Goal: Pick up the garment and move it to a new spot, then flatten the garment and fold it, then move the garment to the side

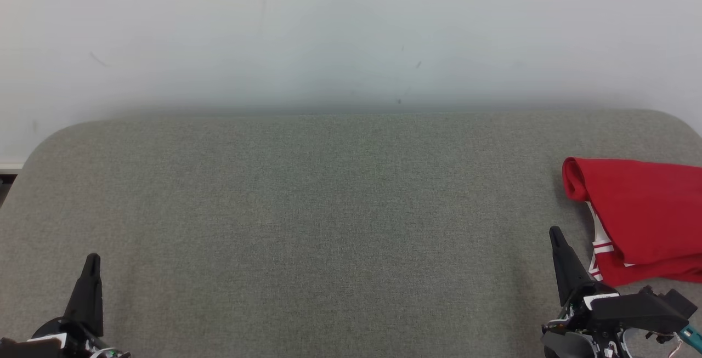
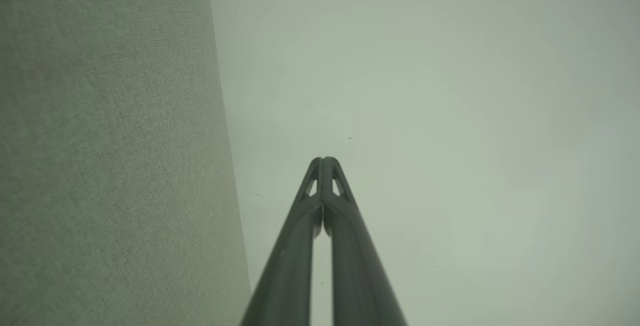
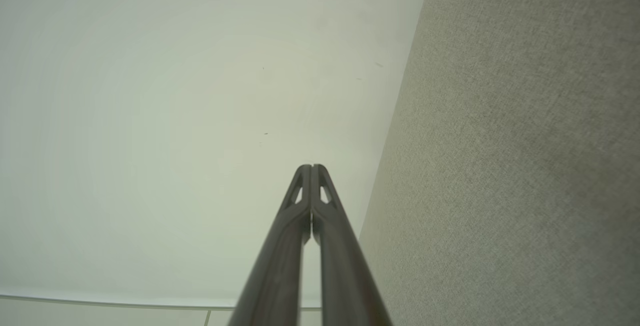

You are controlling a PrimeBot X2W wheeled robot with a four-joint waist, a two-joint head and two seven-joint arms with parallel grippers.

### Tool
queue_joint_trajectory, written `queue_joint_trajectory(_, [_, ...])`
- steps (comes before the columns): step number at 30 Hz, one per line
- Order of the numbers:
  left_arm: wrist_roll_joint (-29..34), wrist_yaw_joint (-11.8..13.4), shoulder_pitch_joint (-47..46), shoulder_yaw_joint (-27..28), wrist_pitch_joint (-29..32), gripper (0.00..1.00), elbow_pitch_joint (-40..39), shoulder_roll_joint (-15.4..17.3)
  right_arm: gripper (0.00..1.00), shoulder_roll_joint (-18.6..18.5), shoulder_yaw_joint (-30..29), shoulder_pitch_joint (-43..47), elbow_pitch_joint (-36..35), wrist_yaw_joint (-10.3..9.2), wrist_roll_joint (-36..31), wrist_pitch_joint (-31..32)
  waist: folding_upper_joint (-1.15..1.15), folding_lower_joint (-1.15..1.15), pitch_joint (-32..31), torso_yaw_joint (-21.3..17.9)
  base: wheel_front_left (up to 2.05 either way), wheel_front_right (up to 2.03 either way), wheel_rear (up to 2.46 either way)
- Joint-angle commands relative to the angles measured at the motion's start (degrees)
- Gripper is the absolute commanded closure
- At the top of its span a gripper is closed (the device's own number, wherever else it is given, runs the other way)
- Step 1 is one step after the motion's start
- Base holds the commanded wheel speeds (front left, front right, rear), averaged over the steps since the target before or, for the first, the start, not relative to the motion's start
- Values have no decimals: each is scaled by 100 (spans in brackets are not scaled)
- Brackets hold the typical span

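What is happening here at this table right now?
A two-armed robot faces a grey fabric-covered table. A red garment with white markings lies at the table's right side and looks folded. Nothing is holding it. The left gripper and the right gripper are both shut and empty, low near the front corners. The right one is close to the garment but apart from it.

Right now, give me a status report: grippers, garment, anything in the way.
Left gripper shut, empty. Right gripper shut, empty, beside the red garment, not touching. Garment lies folded on the grey table, far right. Nothing between it and right gripper.
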Motion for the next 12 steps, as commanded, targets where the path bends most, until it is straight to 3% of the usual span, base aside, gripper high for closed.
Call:
queue_joint_trajectory(1, [-6, -4, -40, 20, 25, 100, 12, 9, 100, -38, -7, -43, -15, -2, 41, -2, 0, 0, 0, 0, 0, 0, 0])
queue_joint_trajectory(12, [-3, -4, -41, 24, 27, 100, 12, 7, 100, -38, -7, -43, -15, -2, 41, -2, 0, 0, 0, 0, 0, 0, 0])
